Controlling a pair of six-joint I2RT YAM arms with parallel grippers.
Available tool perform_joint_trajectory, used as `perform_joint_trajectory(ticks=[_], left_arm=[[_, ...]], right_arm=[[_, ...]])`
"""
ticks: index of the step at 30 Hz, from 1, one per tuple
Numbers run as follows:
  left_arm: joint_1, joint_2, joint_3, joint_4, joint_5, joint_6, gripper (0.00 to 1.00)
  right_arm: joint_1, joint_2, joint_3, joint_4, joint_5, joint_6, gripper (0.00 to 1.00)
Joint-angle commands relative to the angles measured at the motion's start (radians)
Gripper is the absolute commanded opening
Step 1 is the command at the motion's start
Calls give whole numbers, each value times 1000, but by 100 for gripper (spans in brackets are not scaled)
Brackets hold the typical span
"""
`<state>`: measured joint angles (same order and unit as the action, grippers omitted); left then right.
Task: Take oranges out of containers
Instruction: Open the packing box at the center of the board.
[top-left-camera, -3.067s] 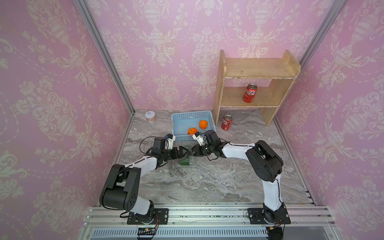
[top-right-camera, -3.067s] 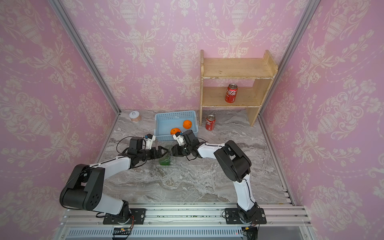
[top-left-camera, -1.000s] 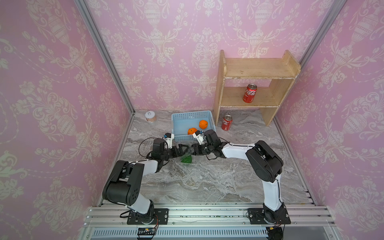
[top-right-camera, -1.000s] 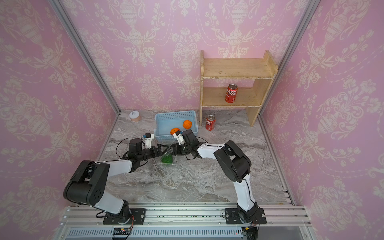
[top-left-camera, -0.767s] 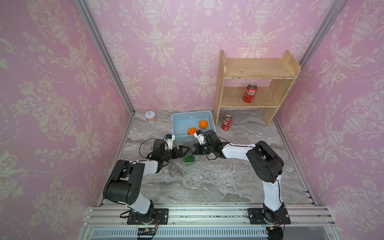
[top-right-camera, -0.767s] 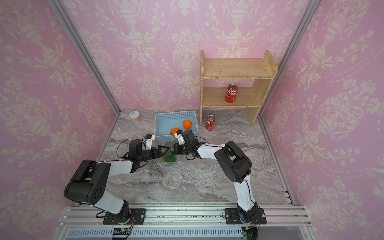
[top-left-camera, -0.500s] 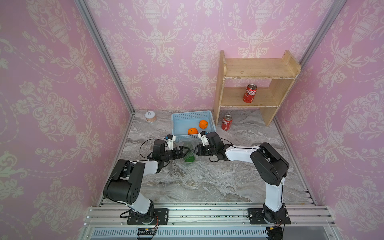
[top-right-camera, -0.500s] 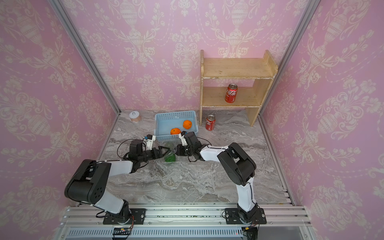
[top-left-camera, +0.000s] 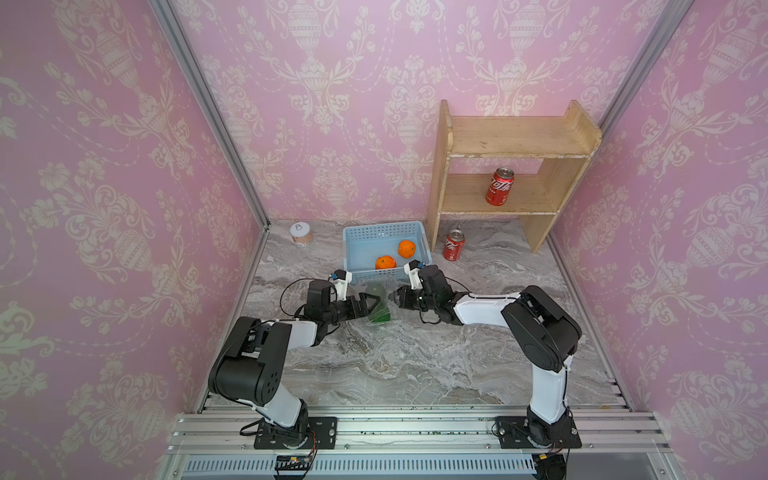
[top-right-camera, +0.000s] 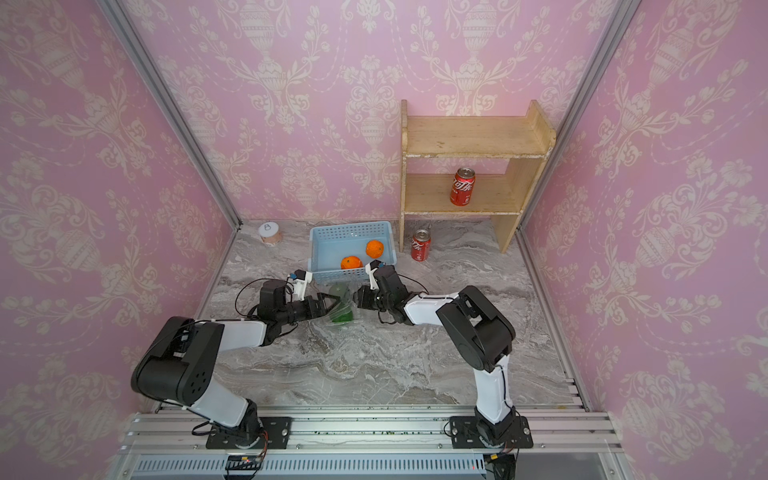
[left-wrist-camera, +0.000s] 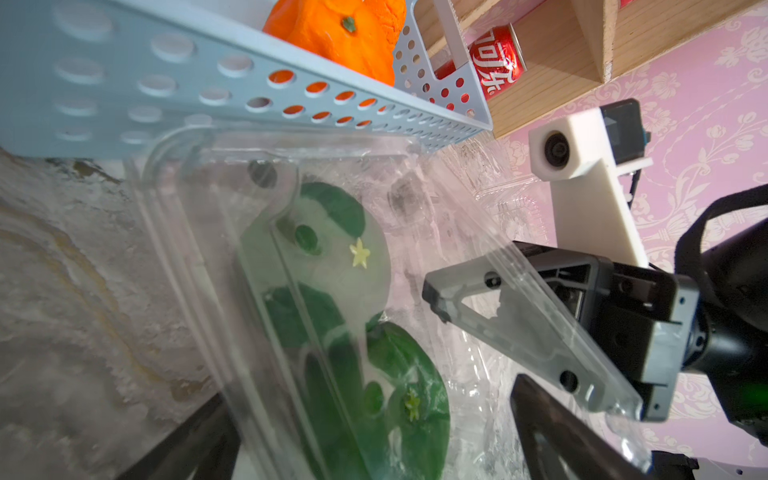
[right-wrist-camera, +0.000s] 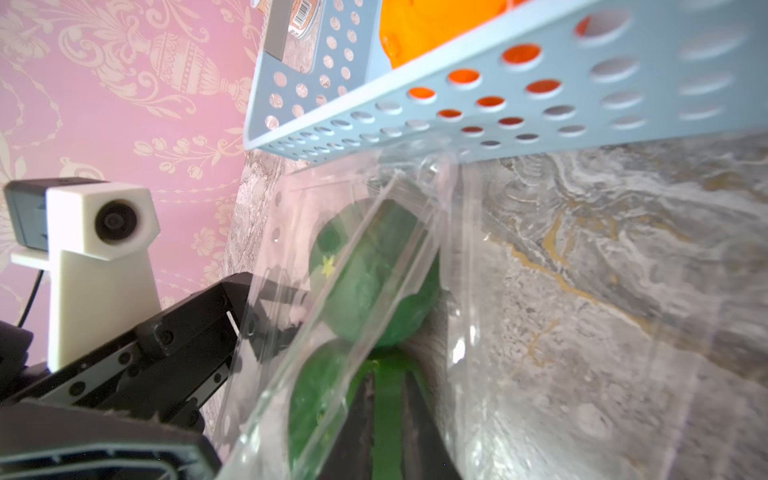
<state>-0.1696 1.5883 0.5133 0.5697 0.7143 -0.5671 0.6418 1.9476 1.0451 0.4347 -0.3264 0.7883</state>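
A clear container (top-left-camera: 379, 308) stands tilted on the marble in front of the basket. Two dark green oranges (left-wrist-camera: 399, 374) (right-wrist-camera: 374, 299) are inside it. My left gripper (top-left-camera: 373, 306) reaches in from the left. Its fingers (left-wrist-camera: 552, 428) straddle the container's body, wide open. My right gripper (top-left-camera: 393, 297) comes from the right, its jaws almost together on the container's thin lid edge (right-wrist-camera: 386, 415). Two bright oranges (top-left-camera: 385, 262) (top-left-camera: 406, 248) lie loose in the blue basket (top-left-camera: 382, 228).
The basket sits directly behind the container. A wooden shelf (top-left-camera: 511, 145) holds a red can (top-left-camera: 500, 187), and another can (top-left-camera: 454, 245) stands at its foot. A small capped jar (top-left-camera: 301, 233) is at the back left.
The right gripper's jaws have narrowed onto the container's edge. The container has shifted slightly right with the left gripper still on it.
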Motion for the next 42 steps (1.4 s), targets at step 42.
perform_joint_trajectory(ticks=[42], left_arm=[[-12,82,-16,170,83,-88,99]], right_arm=[[10,82,33,160,-29,60,49]])
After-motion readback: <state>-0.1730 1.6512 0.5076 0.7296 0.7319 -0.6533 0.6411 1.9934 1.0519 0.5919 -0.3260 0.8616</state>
